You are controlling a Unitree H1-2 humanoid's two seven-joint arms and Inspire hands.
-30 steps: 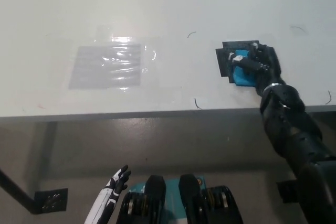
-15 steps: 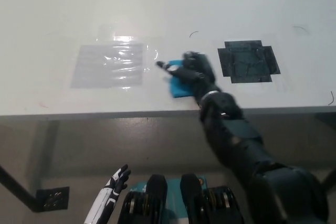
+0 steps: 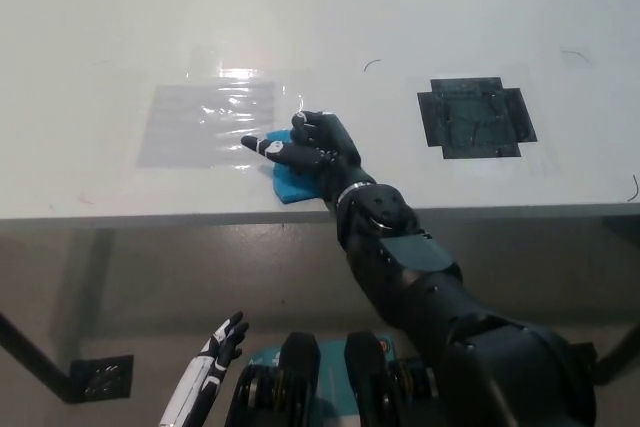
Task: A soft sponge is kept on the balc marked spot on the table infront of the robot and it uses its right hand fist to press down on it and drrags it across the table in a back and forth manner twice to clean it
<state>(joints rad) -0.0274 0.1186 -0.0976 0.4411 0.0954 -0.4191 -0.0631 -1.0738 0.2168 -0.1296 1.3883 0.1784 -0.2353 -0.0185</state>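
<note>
A blue sponge (image 3: pixel 292 185) lies flat on the white table (image 3: pixel 330 27), near its front edge and left of centre. My black right hand (image 3: pixel 310 152) presses down on top of the sponge and covers most of it, fingers curled with one stretched out to the left. The black marked spot (image 3: pixel 475 117) sits bare at the right, well away from the sponge. My white left hand (image 3: pixel 222 342) hangs below the table edge at the lower left, fingers apart and holding nothing.
A shiny taped grey patch (image 3: pixel 208 125) lies on the table just left of the sponge. The table's front edge (image 3: pixel 150 217) runs across the picture right below the sponge. Small pen marks dot the right side.
My right hand has dragged the sponge leftward from the black spot, across the middle, up to the edge of the grey patch. The left hand has stayed put.
</note>
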